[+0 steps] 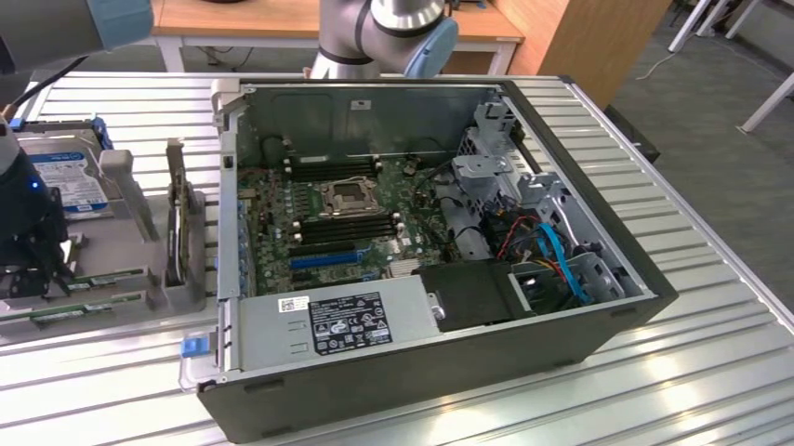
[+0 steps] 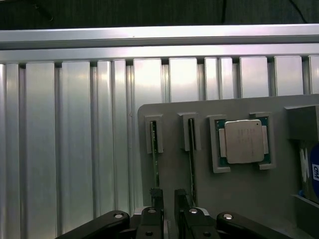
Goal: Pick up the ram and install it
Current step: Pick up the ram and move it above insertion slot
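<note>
Gripper [image 2: 168, 195]: low over the grey fixture tray [image 2: 239, 194]. We see its fingers a narrow gap apart with bare tray between them, so it has hold of nothing.
Ram [image 2: 154, 142]: on edge in its slot on the tray, the stick farther from the processor [image 2: 243, 142]. One finger lies in line with it, and we cannot tell whether they touch.
Second stick [image 2: 191, 144]: on edge in the neighbouring slot, just outside the other finger.
Risk, missed straddle: we judge that the fingers are around neither stick. Closing here would catch nothing, or press a finger onto the ram's top edge and tilt it in its slot.
Risk, neighbour: the two sticks stand near each other, so a wider spread could foul the second stick.
Risk, skewed hold: the board is thin and long. Gripped off-centre, it would likely hang crooked and bind on seating.
Surroundings: hard drive [image 1: 69, 181] at the tray's far end; slatted metal table [image 2: 65, 149] underneath.
Destination: open computer case [image 1: 620, 307] just beside the tray, with the motherboard [image 1: 279, 200] lying in its floor.
In the way: the case's raised wall stands between tray and board. The power supply [image 1: 335, 321], drive cage and cables [image 1: 559, 255] crowd the interior.
</note>
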Robot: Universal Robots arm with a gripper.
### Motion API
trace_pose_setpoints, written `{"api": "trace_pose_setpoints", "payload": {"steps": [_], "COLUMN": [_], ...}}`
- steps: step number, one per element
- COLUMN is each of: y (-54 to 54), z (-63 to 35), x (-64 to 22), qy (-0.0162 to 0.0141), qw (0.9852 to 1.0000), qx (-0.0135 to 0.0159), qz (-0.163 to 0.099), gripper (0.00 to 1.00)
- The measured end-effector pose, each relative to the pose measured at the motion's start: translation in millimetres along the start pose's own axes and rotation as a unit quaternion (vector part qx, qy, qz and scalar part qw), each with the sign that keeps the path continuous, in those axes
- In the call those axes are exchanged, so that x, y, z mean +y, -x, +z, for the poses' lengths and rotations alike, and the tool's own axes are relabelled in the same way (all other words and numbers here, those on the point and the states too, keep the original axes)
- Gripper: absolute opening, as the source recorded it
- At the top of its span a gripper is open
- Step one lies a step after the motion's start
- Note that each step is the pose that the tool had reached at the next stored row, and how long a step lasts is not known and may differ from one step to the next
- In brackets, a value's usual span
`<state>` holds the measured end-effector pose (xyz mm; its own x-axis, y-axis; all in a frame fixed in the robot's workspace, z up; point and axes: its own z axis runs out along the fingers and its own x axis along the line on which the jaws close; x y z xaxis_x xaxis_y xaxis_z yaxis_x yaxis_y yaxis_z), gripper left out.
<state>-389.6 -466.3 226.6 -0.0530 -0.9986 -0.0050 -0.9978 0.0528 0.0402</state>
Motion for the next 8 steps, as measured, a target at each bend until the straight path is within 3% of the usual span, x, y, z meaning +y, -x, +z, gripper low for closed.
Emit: {"api": "trace_pose_setpoints", "payload": {"steps": [8], "y": [0.0], "z": [4.7], "x": [-0.2], "qy": [0.0000], "qw": [1.0000], "qx": [0.0000], "qz": [0.000], "gripper": [0.24]}}
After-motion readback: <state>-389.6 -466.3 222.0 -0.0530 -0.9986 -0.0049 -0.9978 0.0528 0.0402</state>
